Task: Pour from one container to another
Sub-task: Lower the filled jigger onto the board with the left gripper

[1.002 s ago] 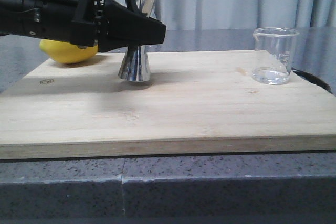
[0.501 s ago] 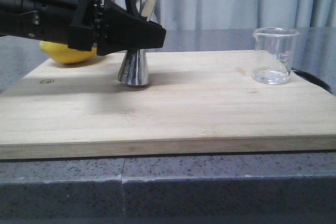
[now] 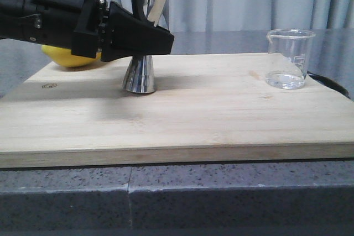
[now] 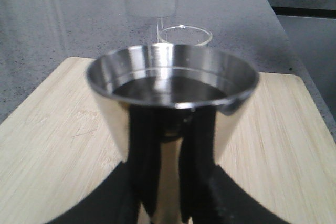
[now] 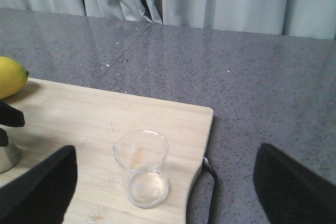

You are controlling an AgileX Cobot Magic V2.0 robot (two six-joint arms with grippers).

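Observation:
The steel hourglass jigger (image 3: 139,75) stands upright at the back left of the wooden board (image 3: 193,114). My left gripper (image 3: 160,40) is shut on its narrow waist. In the left wrist view the jigger's upper cup (image 4: 173,82) fills the middle, with a dark liquid surface inside, and the left gripper (image 4: 170,145) clamps it from both sides. The clear glass beaker (image 3: 287,59) stands upright at the board's back right, showing only a thin clear layer at its bottom. My right gripper (image 5: 167,182) hangs open away from the beaker (image 5: 143,166), its fingers (image 5: 39,184) wide apart and clear of the glass.
A yellow lemon (image 3: 69,56) lies behind the left arm at the board's back left corner. A black cable (image 5: 207,177) runs along the board's right edge. Grey stone counter (image 5: 252,87) surrounds the board, and curtains hang behind.
The left gripper and the jigger have sunk a little. The beaker has not moved.

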